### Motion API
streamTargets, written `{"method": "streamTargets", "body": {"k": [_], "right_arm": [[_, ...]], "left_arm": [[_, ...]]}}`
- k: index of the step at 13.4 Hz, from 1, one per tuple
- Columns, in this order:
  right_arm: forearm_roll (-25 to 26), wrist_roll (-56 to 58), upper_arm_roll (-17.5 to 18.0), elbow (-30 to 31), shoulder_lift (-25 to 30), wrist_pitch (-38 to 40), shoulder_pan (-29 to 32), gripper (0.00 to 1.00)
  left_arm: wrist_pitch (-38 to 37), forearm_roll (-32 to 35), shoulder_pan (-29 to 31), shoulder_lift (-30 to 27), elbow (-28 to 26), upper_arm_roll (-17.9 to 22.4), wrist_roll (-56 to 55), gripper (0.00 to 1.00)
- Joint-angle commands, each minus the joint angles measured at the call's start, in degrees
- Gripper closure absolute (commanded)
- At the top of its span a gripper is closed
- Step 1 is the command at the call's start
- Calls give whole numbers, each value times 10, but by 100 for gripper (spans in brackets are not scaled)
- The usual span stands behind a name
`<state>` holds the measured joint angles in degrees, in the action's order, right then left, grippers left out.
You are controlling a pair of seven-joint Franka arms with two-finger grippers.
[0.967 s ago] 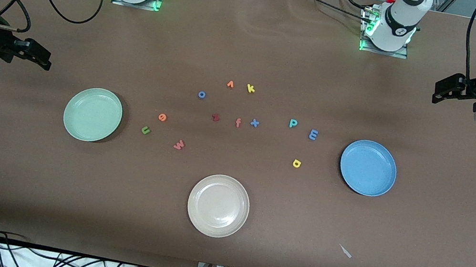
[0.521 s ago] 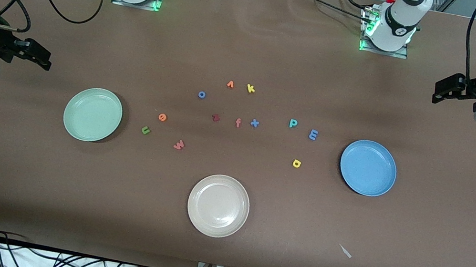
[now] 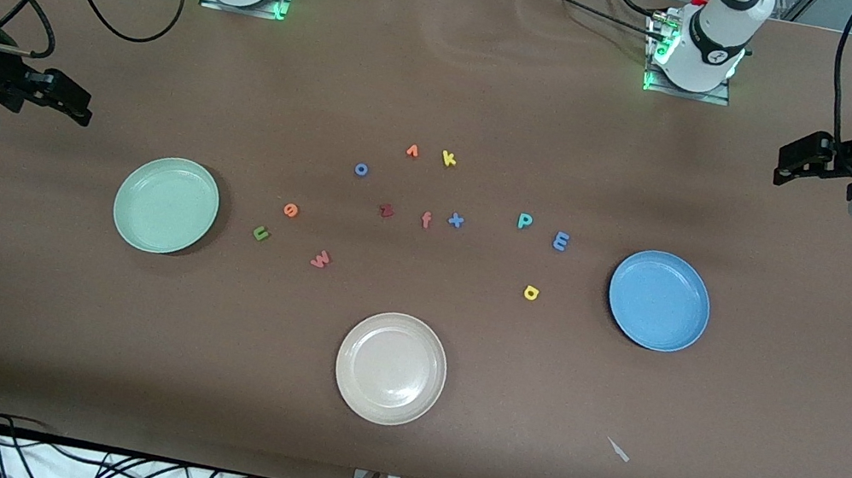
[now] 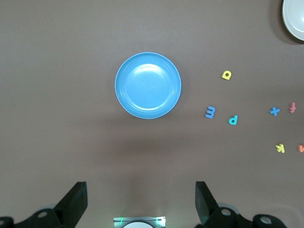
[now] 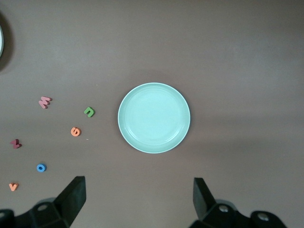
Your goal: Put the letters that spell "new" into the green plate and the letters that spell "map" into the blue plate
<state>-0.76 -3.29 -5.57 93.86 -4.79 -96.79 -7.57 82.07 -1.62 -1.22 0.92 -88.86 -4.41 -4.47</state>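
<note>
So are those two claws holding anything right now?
No, nothing. The left gripper hangs open above the blue plate, the right gripper open above the green plate. All letters lie on the table.

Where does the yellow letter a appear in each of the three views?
Front view: yellow a lies on the table, between the beige plate and the blue plate.
Left wrist view: yellow a beside the blue plate.
Right wrist view: not in it.
Shared landmark: the blue plate, in the front and left wrist views.
</note>
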Motion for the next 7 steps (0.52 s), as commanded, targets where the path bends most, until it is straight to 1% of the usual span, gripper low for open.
{"method": "streamTargets", "body": {"k": [1, 5, 7], "right_arm": [[2, 9, 2, -3, 0, 5, 3, 0], [2, 9, 1, -3, 0, 6, 3, 0], [2, 7, 2, -3, 0, 6, 3, 0]], "left_arm": [[-3, -13, 3, -13, -7, -1, -6, 0], [-2, -13, 1, -12, -7, -1, -5, 0], [-13, -14, -3, 2, -2, -5, 3, 0]]}}
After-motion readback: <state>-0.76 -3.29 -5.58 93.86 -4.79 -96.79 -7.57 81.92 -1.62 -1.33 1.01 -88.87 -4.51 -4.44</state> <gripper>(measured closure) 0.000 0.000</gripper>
